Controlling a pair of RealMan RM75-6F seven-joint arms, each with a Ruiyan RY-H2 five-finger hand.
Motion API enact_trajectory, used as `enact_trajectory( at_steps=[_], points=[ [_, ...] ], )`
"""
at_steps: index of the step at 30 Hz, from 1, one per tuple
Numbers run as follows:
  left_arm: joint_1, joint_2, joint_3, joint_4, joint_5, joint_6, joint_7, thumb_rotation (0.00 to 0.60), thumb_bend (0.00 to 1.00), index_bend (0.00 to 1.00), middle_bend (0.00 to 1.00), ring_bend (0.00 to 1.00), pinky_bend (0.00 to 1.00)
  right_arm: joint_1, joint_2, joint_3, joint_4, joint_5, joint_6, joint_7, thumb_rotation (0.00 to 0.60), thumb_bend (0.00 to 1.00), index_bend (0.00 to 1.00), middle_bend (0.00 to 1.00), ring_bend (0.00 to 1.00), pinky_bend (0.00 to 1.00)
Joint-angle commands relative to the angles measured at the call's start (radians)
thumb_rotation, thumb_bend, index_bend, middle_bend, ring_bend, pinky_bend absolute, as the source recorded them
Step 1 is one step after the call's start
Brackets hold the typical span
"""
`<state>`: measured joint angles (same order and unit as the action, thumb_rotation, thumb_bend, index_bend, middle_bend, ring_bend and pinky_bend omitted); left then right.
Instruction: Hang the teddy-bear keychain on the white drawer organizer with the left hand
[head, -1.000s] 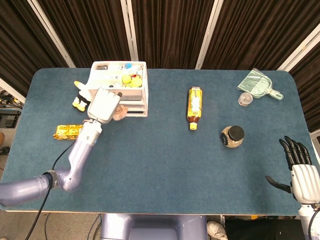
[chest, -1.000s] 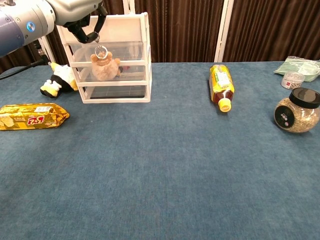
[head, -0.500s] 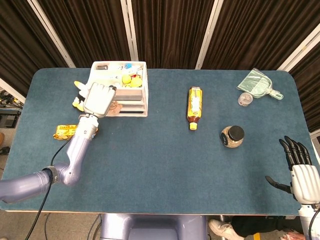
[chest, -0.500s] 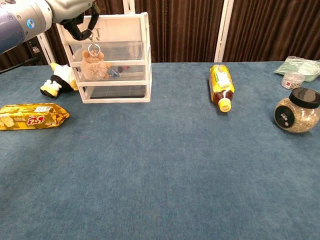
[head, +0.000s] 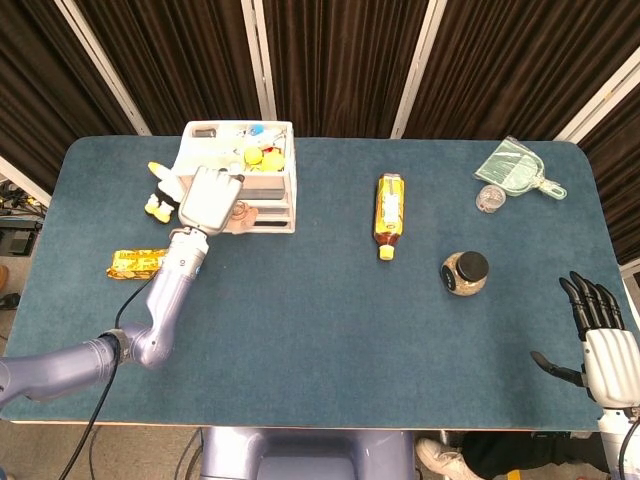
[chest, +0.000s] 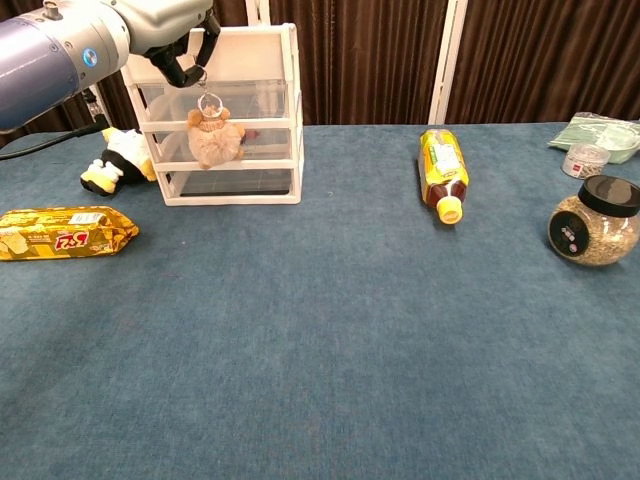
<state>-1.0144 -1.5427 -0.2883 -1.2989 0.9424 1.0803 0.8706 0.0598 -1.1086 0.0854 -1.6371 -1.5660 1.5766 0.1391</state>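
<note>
table (head: 300, 330) blue | on it: organizer (chest: 222, 110), bottle (head: 389, 212), jar (head: 464, 273), snack pack (chest: 62, 231)

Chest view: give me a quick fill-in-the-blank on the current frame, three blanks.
The teddy-bear keychain dangles from the ___ hand.
It hangs in front of the white drawer ___.
The bottle lies on its side with its ___ cap toward the camera.

Missing words: left; organizer; yellow

Bright, even overhead light, soft faint shadows, both views in sharp focus.
</note>
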Motion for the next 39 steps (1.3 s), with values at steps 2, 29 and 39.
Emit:
enact_trajectory(
  at_steps=[2, 29, 39],
  points=[
    [-0.002, 0.005, 0.005, -0.001, 0.025, 0.007, -0.017, 0.6, 0.45, 0.57, 1.0, 0.92, 0.8, 0.0, 0.0, 0.0, -0.001, 0.0, 0.0, 0.0, 0.6, 0.01, 0.0, 0.0, 0.0, 0.0],
    [0.017, -0.007, 0.12, 0.204, 0.36, 0.038, -0.294, 0.6, 0.45, 0.57, 1.0, 0.92, 0.8, -0.002, -0.003, 0.002, -0.006, 0.002, 0.004, 0.008, 0.6, 0.01, 0.0, 0.0, 0.0, 0.0],
    [0.035, -0.049, 0.136, 0.335, 0.443, 0.091, -0.402, 0.6, 0.45, 0.53, 1.0, 0.92, 0.8, -0.004, -0.006, 0.002, -0.006, 0.004, 0.006, 0.011, 0.6, 0.01, 0.0, 0.0, 0.0, 0.0]
  ],
)
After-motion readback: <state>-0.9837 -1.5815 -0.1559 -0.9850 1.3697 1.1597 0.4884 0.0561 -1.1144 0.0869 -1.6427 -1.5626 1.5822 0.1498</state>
